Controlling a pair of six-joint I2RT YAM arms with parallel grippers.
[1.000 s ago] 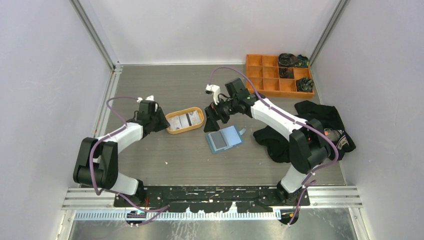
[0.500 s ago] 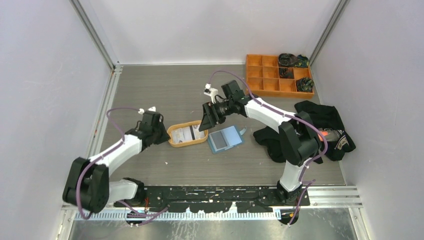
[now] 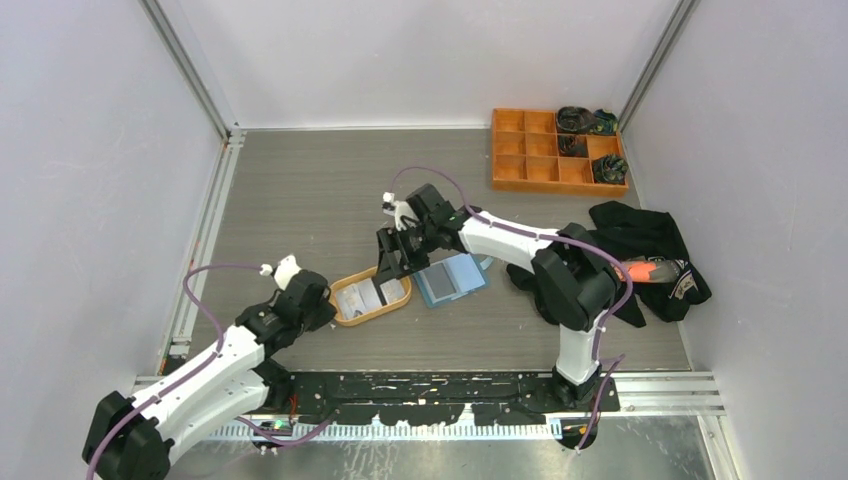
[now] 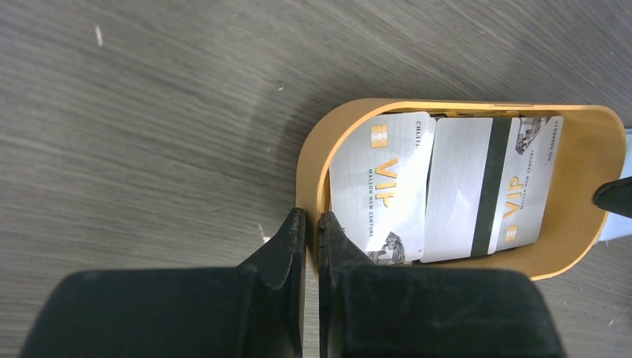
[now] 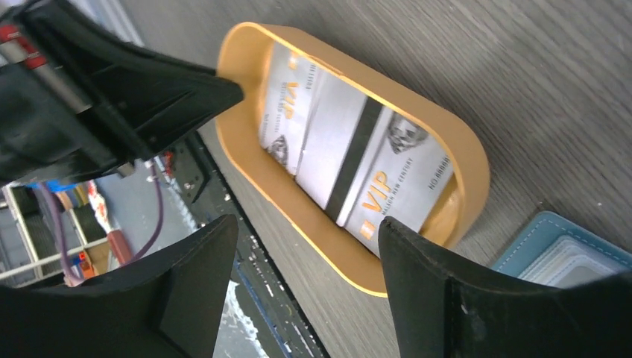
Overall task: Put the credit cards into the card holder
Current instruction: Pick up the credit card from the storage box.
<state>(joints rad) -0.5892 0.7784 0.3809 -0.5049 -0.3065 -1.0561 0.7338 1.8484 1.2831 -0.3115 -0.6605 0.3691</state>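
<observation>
Top view: the left gripper, clenched on the orange tray, is sitting nearer the front edge of the table than a second ago, the tray with it. Left wrist: the credit cards are lying inside the tray. Right wrist: the right gripper, jaws apart, is hovering over the tray, just beside the card holder.

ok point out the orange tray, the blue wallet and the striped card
orange tray (image 4: 311, 158), left wrist view, left rim
blue wallet (image 3: 463, 272), top view, blue right half
striped card (image 4: 490, 186), left wrist view, dark stripe
</observation>
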